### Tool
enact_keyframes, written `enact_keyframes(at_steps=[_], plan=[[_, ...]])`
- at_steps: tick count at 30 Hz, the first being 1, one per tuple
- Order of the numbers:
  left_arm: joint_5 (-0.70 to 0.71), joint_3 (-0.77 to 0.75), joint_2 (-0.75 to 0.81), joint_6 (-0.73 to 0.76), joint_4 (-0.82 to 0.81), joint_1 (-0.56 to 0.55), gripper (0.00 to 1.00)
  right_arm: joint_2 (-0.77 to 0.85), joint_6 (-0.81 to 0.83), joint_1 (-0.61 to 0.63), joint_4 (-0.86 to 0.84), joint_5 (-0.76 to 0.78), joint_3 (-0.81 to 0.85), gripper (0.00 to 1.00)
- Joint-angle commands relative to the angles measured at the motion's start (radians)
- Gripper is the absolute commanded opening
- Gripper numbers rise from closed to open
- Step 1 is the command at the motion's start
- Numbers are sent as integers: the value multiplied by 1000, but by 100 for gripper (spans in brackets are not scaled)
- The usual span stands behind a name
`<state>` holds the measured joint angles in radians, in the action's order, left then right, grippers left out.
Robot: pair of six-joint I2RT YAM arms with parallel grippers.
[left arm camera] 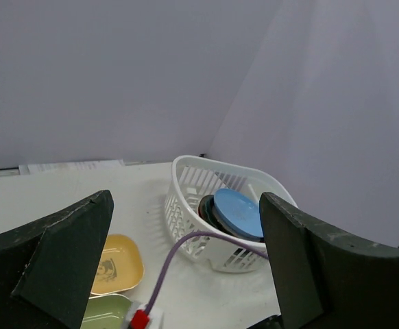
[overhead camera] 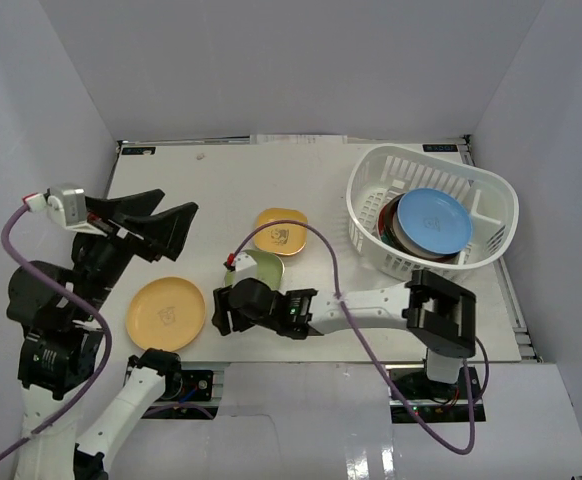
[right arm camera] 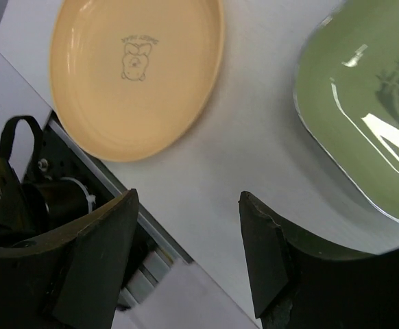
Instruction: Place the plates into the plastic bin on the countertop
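A round yellow plate (overhead camera: 166,313) (right arm camera: 134,68) lies near the countertop's (overhead camera: 221,180) front edge. A green square plate (overhead camera: 261,268) (right arm camera: 371,116) (left arm camera: 107,312) and a small yellow square plate (overhead camera: 279,231) (left arm camera: 117,264) lie mid-table. The white plastic bin (overhead camera: 491,215) (left arm camera: 186,205) at the back right holds stacked plates, with a blue one (overhead camera: 431,222) (left arm camera: 239,212) on top. My right gripper (overhead camera: 217,312) (right arm camera: 189,205) is open and empty, low over the front edge between the round yellow and green plates. My left gripper (overhead camera: 176,205) (left arm camera: 186,199) hangs wide open above the table's left side.
White walls enclose the table on three sides. A purple cable (overhead camera: 316,245) (left arm camera: 179,253) arcs over the green plate from the right arm. The table's front rail and the left arm's base (right arm camera: 55,199) lie just beside the right gripper.
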<state>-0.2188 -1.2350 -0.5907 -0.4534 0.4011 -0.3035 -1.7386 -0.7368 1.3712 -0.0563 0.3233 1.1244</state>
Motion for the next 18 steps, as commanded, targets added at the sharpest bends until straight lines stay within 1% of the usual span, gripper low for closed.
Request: enact_keyframes(at_steps=[1, 5, 6, 8, 9, 11, 13, 14, 15, 16, 17, 18], plan=[[24, -44, 11, -2, 70, -5, 98, -132, -93, 14, -97, 43, 147, 66], [9, -14, 37, -7, 79, -6, 98, -261, -131, 9, -99, 53, 215, 65], [9, -5, 40, -8, 81, -6, 98, -286, -131, 6, -97, 46, 256, 65], [7, 31, 49, -14, 81, -9, 98, -363, -124, 5, -47, 46, 319, 64], [6, 43, 51, -16, 79, -11, 98, -387, -124, 5, -24, 54, 380, 62], [2, 78, 58, -18, 77, -16, 98, -438, -127, 2, 18, 72, 414, 57], [10, 97, 65, -10, 77, -20, 98, -455, -134, -7, 16, 74, 425, 52], [15, 109, 71, -7, 77, -25, 98, -458, -134, -11, 15, 79, 428, 37], [25, 112, 72, -4, 77, -25, 98, -458, -133, -12, 16, 80, 431, 28], [27, 114, 72, 1, 77, -26, 98, -457, -131, -17, 16, 86, 440, 22], [30, 108, 68, 4, 77, -29, 98, -450, -121, -17, 15, 115, 446, 10], [35, 97, 62, 8, 77, -29, 98, -444, -109, -18, 9, 131, 456, 8]])
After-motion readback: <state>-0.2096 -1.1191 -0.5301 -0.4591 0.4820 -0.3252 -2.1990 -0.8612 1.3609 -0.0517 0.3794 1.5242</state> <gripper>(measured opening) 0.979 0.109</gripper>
